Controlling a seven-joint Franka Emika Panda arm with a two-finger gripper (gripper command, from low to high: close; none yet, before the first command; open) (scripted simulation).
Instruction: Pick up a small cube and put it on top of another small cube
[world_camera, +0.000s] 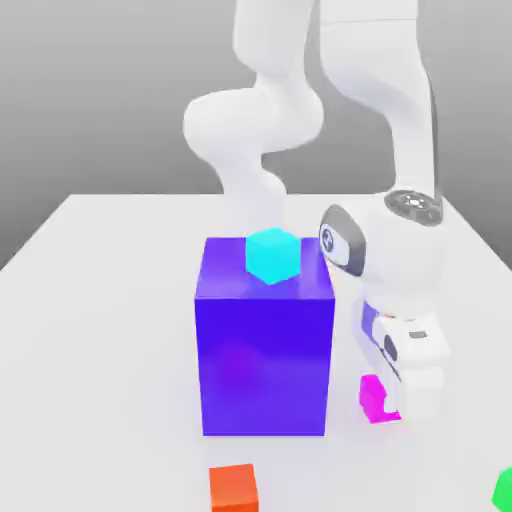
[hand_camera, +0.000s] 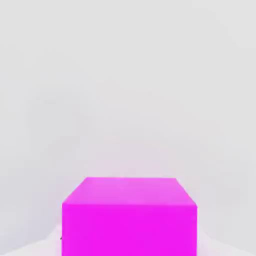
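- The big blue-violet block (world_camera: 265, 350) stands upright on the white table (world_camera: 90, 330), about the middle of the exterior view, and serves as the landmark here.
- A small cyan cube (world_camera: 272, 254) sits on top of the block, about midway between its front and rear edges and slightly to the exterior view's right of the block's centre.
- The small magenta cube (world_camera: 373, 397) rests on the table just beside the block's lower corner on the exterior view's right, apart from the block by a narrow strip of table.
- The white arm reaches down on that same side of the block, and its end effector (world_camera: 392, 405) is down at the magenta cube, with the hand's body covering the cube's far side.
- The end effector is closed on the magenta cube, which still sits at table level.
- In the hand view the magenta cube (hand_camera: 129, 217) appears close up, its top face and one side face visible against the pale table (hand_camera: 125, 90).
- A small orange-red cube (world_camera: 234, 488) lies on the table in front of the block, near the block's front face but not touching it.
- A green object (world_camera: 504, 488) lies on the table well off to the exterior view's right of the block, cut by the picture's edge.
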